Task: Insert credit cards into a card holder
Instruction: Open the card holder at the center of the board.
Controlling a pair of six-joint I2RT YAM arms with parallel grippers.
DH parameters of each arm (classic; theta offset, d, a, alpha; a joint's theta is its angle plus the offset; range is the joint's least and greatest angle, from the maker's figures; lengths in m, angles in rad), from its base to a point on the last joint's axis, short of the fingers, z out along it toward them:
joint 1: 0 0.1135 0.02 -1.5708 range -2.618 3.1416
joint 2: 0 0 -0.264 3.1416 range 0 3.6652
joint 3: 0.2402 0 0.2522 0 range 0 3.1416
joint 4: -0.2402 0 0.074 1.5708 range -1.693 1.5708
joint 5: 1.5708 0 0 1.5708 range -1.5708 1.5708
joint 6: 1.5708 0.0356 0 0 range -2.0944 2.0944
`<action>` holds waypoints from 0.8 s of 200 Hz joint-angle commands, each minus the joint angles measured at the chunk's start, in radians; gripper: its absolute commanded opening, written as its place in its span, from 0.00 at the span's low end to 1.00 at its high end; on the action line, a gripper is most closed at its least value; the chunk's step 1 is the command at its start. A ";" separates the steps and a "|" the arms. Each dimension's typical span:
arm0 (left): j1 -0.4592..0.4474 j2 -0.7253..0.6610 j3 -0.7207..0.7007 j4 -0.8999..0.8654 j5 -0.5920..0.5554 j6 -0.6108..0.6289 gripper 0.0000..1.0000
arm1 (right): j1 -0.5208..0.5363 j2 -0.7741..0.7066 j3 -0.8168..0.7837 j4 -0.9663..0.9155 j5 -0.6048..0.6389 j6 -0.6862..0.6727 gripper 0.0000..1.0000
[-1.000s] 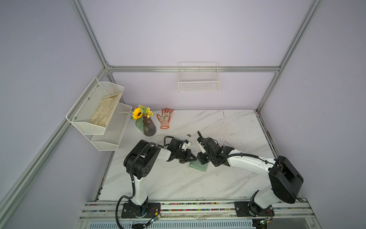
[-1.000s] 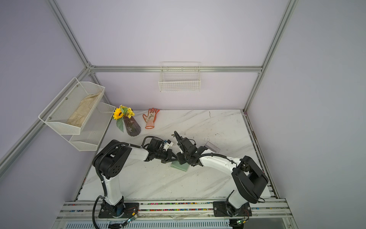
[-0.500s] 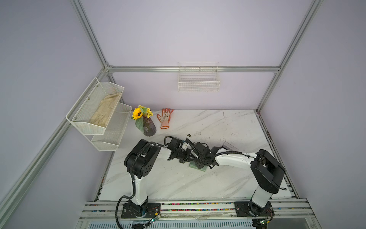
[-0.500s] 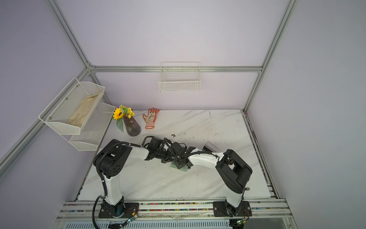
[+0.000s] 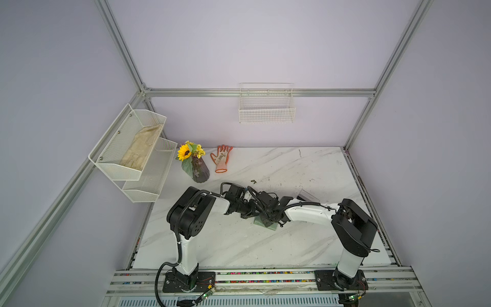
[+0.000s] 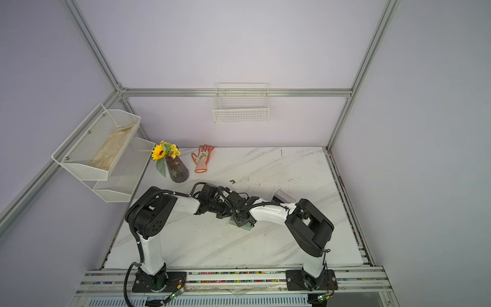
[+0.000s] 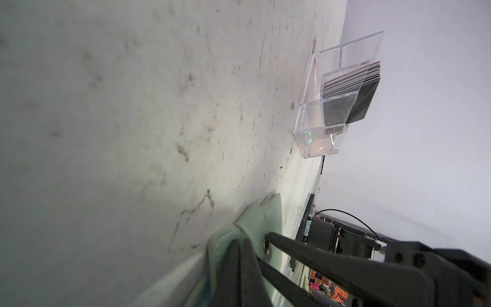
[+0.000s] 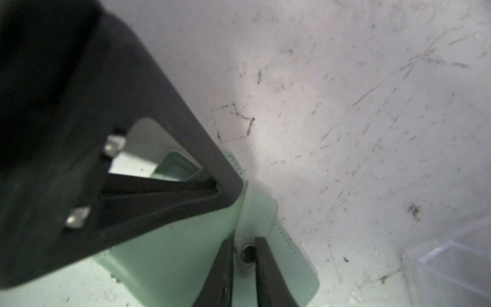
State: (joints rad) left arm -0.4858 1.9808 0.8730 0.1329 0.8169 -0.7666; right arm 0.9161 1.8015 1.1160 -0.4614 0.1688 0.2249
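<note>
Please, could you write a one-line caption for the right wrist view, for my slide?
Right end effector straddles the card holder's snap tab; left end effector pinches its edge.

Card holder (image 8: 186,252): sage green, paler stitching. Cards (image 7: 364,101): blk/dk grey, in clear box (image 7: 313,138). Table (image 5: 239,244): white marble, grey veins, dk scuffs. Far-left corner: yellow sunflower (image 5: 184,152), dk purple vase (image 5: 199,171), orange-pink glove (image 5: 221,159).

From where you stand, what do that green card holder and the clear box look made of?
The card holder looks like faux leather: smooth, matte sage green, stitched edges, metal snap. The clear box seems rigid acrylic or similar plastic: glossy, see-through flat walls with sharp edges.
</note>
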 commanded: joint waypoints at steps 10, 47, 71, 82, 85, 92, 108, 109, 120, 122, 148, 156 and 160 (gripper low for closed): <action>-0.032 0.164 -0.077 -0.321 -0.323 0.037 0.00 | -0.004 0.066 -0.002 -0.110 0.035 0.079 0.16; -0.033 0.165 -0.074 -0.322 -0.323 0.038 0.00 | -0.008 0.082 -0.009 -0.121 -0.010 0.132 0.19; -0.032 0.166 -0.074 -0.324 -0.321 0.039 0.00 | -0.015 0.087 -0.020 -0.117 -0.051 0.150 0.16; -0.032 0.166 -0.073 -0.324 -0.321 0.039 0.00 | -0.019 0.085 -0.026 -0.116 -0.074 0.152 0.13; -0.031 0.166 -0.073 -0.324 -0.321 0.039 0.00 | -0.021 0.086 -0.030 -0.115 -0.078 0.153 0.12; -0.032 0.167 -0.071 -0.324 -0.321 0.039 0.00 | -0.026 0.084 -0.035 -0.114 -0.087 0.157 0.10; -0.032 0.167 -0.072 -0.323 -0.321 0.041 0.00 | -0.039 0.075 -0.046 -0.115 -0.095 0.159 0.03; -0.031 0.167 -0.071 -0.324 -0.321 0.041 0.00 | -0.041 0.075 -0.048 -0.115 -0.095 0.159 0.02; -0.031 0.167 -0.072 -0.324 -0.322 0.041 0.00 | -0.057 0.061 -0.058 -0.114 -0.098 0.159 0.00; -0.031 0.167 -0.071 -0.324 -0.322 0.041 0.00 | -0.060 0.058 -0.060 -0.114 -0.097 0.160 0.00; -0.031 0.169 -0.072 -0.325 -0.322 0.041 0.00 | -0.094 0.024 -0.074 -0.117 -0.101 0.159 0.00; -0.031 0.168 -0.071 -0.323 -0.321 0.041 0.00 | -0.098 0.017 -0.073 -0.120 -0.097 0.161 0.00; -0.031 0.168 -0.070 -0.324 -0.321 0.041 0.00 | -0.102 0.014 -0.075 -0.120 -0.099 0.160 0.00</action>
State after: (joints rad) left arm -0.4843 1.9846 0.8799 0.1230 0.8234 -0.7658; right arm 0.8509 1.7809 1.1057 -0.4717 0.0582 0.3656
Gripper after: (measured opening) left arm 0.047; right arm 0.084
